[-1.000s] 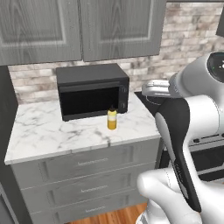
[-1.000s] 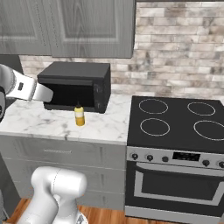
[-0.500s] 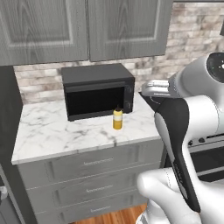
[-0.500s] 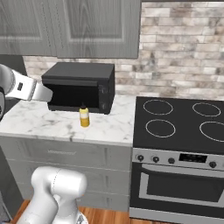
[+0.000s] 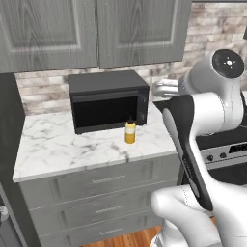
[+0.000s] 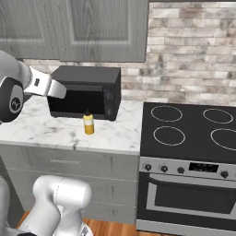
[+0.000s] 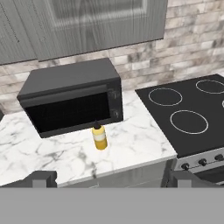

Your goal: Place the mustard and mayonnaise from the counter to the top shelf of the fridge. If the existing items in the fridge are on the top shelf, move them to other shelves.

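1. The white arm is raised from the base at the lower right of the left base view, folded at a dark elbow joint.
2. In the right base view, the upper arm is seen at the left edge, angled forward.
3. The gripper is held wide apart, its two dark fingertips being seen at the bottom of the hand view.

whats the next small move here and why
Probably lower the gripper toward the mustard. The bottle stands upright on the counter in front of the microwave, untouched, and the fingertips are well apart with nothing between them.
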You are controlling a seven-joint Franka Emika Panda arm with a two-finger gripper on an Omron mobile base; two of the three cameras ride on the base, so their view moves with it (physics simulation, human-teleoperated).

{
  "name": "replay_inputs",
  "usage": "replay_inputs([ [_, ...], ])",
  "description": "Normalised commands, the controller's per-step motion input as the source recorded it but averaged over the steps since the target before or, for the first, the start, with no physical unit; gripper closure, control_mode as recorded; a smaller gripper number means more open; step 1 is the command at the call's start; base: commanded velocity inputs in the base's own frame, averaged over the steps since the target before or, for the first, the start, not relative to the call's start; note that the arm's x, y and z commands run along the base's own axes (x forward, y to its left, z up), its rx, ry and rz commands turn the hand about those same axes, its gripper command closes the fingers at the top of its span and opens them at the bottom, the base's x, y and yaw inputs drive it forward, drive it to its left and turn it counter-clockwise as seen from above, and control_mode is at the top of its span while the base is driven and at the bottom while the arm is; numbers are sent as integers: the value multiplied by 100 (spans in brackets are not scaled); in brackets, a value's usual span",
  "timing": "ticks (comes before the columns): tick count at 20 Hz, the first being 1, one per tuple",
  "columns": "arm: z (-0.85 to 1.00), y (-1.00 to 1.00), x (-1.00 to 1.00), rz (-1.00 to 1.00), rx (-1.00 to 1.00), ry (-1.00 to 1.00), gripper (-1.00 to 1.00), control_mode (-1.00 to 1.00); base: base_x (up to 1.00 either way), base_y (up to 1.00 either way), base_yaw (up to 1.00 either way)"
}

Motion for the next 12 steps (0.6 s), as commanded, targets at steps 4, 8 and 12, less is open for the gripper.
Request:
replay_inputs([
  [4,-1,-18,42,1,0,3,-100,-100,0,0,0],
  [8,-19,-4,23,3,0,5,-100,-100,0,0,0],
  [12,-26,0,19,3,0,4,-100,-100,0,0,0],
])
